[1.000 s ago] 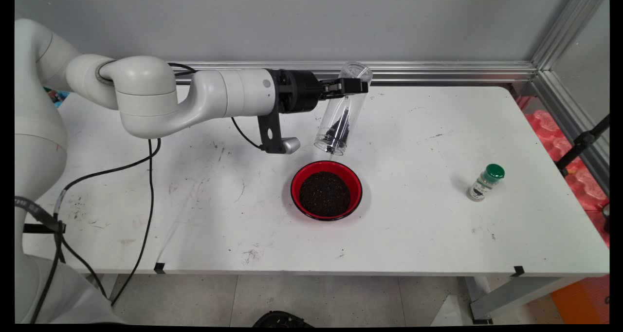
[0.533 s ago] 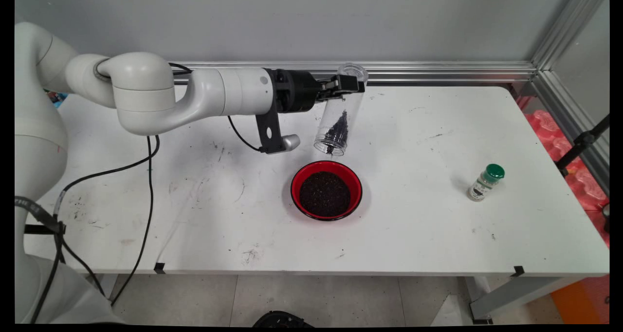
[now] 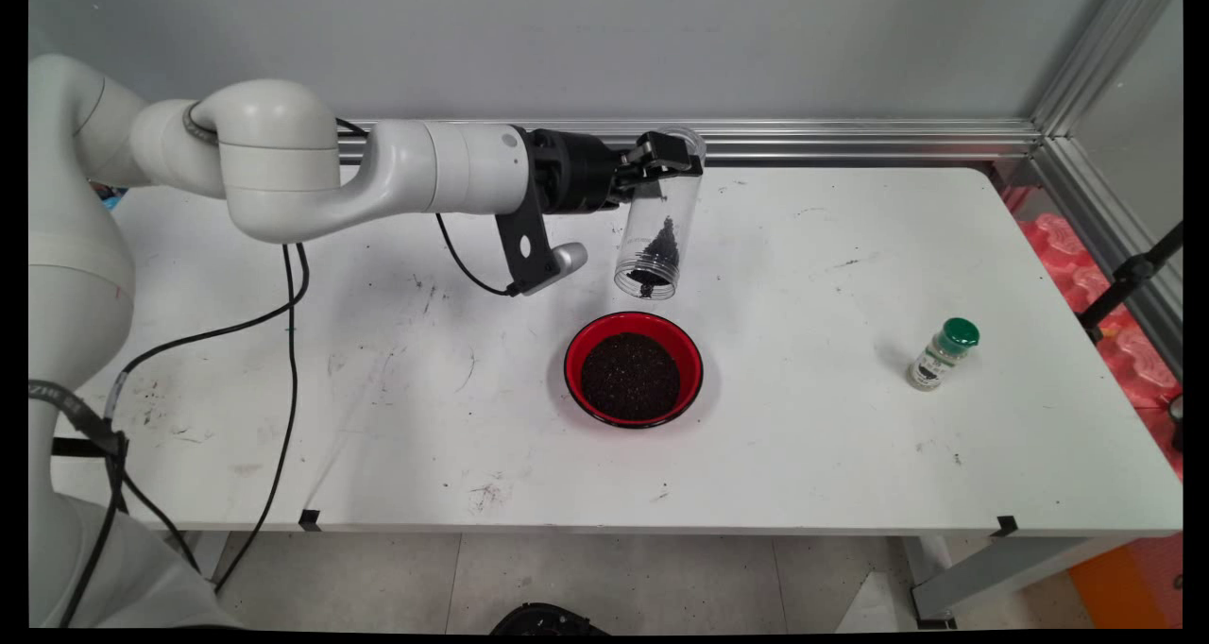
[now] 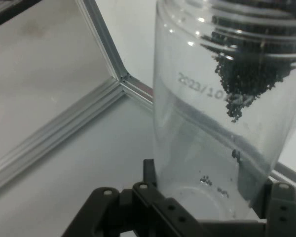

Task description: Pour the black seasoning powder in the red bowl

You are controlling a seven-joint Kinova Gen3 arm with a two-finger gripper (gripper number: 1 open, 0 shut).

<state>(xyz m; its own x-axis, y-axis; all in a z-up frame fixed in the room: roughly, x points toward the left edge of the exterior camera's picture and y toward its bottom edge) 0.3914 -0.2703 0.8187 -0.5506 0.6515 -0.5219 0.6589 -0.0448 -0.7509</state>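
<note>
**Jar tipped mouth-down above the bowl**

White table (image 3: 812, 455) runs across the main view below a grey wall, with an aluminium rail along its far edge, and we read it from the left. From the upper left the white arm reaches level toward the centre, black cables hanging under it. At its end, upper centre, the claw (image 3: 672, 160) is clenched on the base end of a clear plastic jar (image 3: 656, 233). The hand view shows the black fingers (image 4: 281, 202) pressed against the jar's wall near its bottom.

The jar hangs nearly upside down, mouth low and leaning slightly toward the left of the frame. A small heap of dark granules (image 3: 658, 247) sits near the mouth, and in the hand view a few grains cling to the wall near the base.

Just below, at centre, stands the red bowl (image 3: 581, 356), already filled with the same dark granules. The jar's mouth is clear of the bowl and, as we see it, over the rim's far edge rather than the bowl's middle.

To empty the jar well, we judge that the mouth should sit squarely over the bowl's centre, the grip should stay firm, and any shaking should be gentle so grains do not bounce onto the table.

Well apart, at right of centre, a small spice bottle (image 3: 940, 356) with a green cap stands alone.
</note>
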